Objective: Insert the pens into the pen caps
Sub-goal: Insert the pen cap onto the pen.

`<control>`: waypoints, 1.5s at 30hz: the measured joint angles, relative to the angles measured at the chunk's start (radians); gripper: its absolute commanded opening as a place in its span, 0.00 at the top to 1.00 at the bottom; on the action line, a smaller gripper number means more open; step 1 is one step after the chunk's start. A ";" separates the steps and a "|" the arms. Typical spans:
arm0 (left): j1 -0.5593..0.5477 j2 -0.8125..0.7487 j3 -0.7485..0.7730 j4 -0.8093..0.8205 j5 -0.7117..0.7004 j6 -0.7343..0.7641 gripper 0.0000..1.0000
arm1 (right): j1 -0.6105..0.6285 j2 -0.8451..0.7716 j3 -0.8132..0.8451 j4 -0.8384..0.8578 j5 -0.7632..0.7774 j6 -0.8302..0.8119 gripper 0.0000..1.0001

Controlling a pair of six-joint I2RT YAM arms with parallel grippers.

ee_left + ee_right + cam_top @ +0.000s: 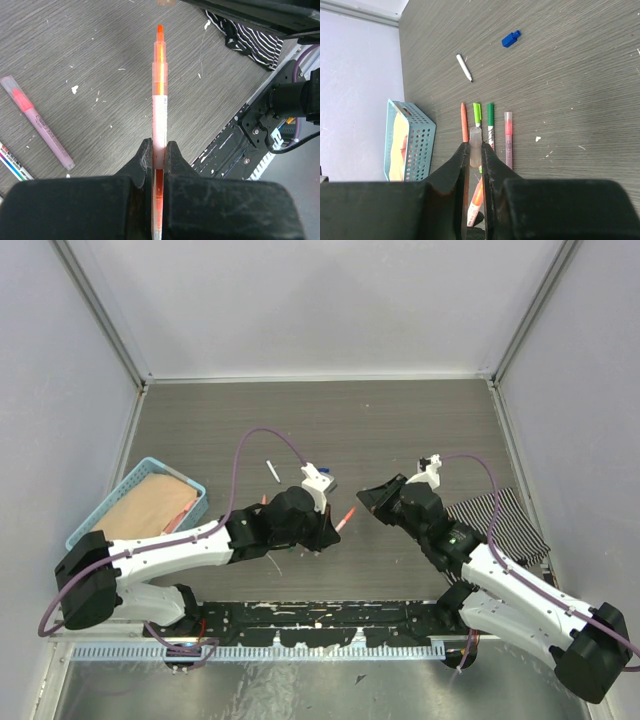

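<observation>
Outward from left pincer (159, 148) points orange pen (159, 95); right pincer (475, 151) pinches cap (475, 137).

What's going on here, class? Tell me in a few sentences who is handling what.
The left arm has its jaws shut on an orange-tipped pen, uncapped and aimed at the right arm. That arm's jaws pinch a clear cap. Pen and cap are apart, not yet joined. Other pens and a blue cap lie on the table.
</observation>
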 measured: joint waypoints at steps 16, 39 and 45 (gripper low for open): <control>0.000 0.005 0.000 0.000 0.000 0.000 1.00 | 0.000 -0.017 0.000 -0.018 -0.032 -0.018 0.99; -0.006 0.005 0.000 0.004 0.000 0.000 1.00 | 0.000 0.018 0.008 -0.053 -0.026 -0.023 0.99; -0.006 0.005 0.000 0.007 0.000 0.000 1.00 | 0.000 0.020 0.008 -0.053 -0.034 -0.024 0.99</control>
